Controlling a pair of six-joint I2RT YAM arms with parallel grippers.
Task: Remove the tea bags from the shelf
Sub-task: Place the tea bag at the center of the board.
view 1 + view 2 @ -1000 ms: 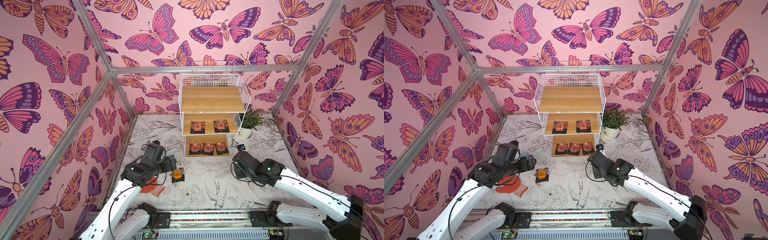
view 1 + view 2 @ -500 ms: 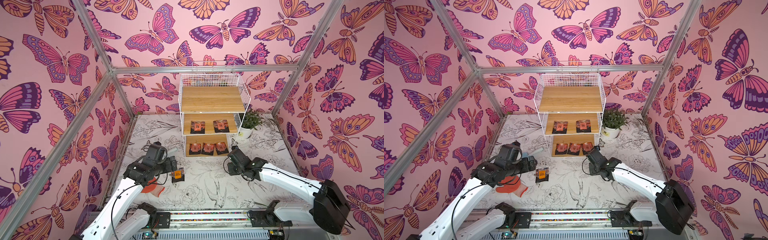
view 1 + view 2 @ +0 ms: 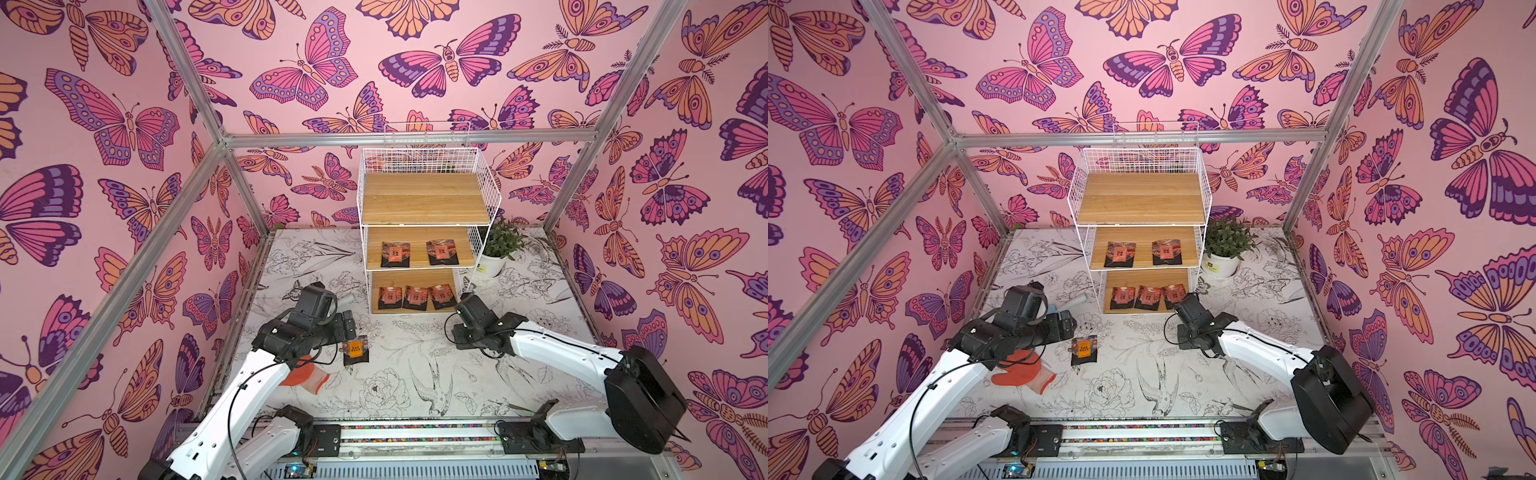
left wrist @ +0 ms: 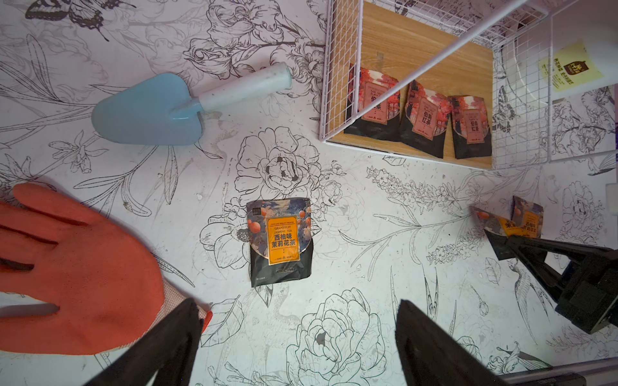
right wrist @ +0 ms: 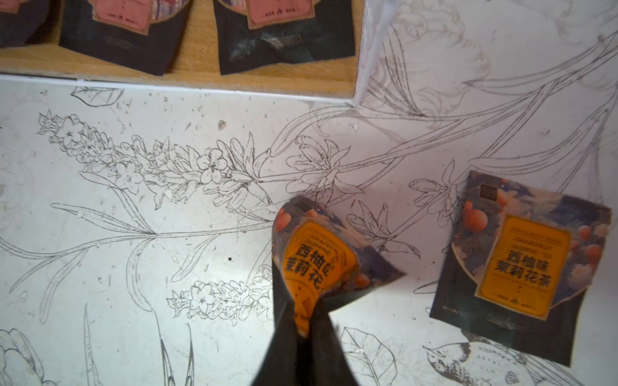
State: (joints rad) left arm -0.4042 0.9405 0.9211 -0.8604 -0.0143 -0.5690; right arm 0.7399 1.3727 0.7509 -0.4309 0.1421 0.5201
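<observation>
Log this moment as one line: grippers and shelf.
left gripper: open, empty | right gripper: shut on orange-label tea bag | shelf: holds five tea bags

In both top views the shelf (image 3: 424,199) opens toward the frame's bottom; wire mesh (image 3: 478,245) walls its sides. The potted plant (image 3: 500,249) crowds its right. The right gripper (image 4: 513,244), pinching a tea bag (image 5: 314,260), blocks the lowest board's (image 3: 411,278) right end. Lower left, blue trowel (image 3: 348,298), orange glove (image 3: 305,374) and another tea bag (image 3: 356,351) clutter the mat (image 3: 415,345); its centre lies bare.

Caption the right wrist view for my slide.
Right pincer grips a crumpled tea bag; a flat tea bag lies beside it.
</observation>
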